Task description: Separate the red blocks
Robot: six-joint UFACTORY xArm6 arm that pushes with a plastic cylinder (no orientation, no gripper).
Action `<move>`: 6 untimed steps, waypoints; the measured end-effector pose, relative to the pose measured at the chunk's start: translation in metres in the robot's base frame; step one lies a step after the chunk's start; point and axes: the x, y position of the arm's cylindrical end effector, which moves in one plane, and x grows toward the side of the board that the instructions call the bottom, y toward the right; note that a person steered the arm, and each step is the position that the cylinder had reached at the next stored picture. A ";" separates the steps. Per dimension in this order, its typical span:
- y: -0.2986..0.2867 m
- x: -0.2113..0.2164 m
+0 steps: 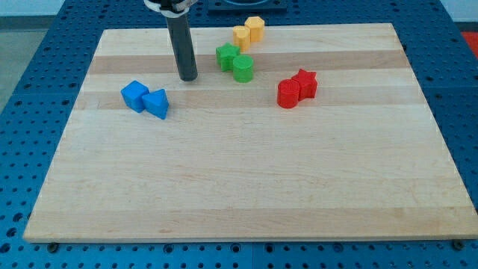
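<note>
The wooden board (246, 187) carries four touching pairs of blocks, and my tip (187, 78), a bare rod end with nothing to open or close and touching no block, rests toward the view's top left. Well to its right sit the red cylinder (287, 94) and red star (305, 82), pressed together. Just right of my tip lie the green star (227, 55) and green cylinder (243, 69); down-left, the blue blocks (146, 99); up-right, the yellow blocks (249, 31). I judge it best to skirt below the greens, then drive into the seam between the reds.
</note>
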 end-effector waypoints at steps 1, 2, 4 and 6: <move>0.000 0.000; 0.019 0.009; 0.104 0.007; 0.197 0.027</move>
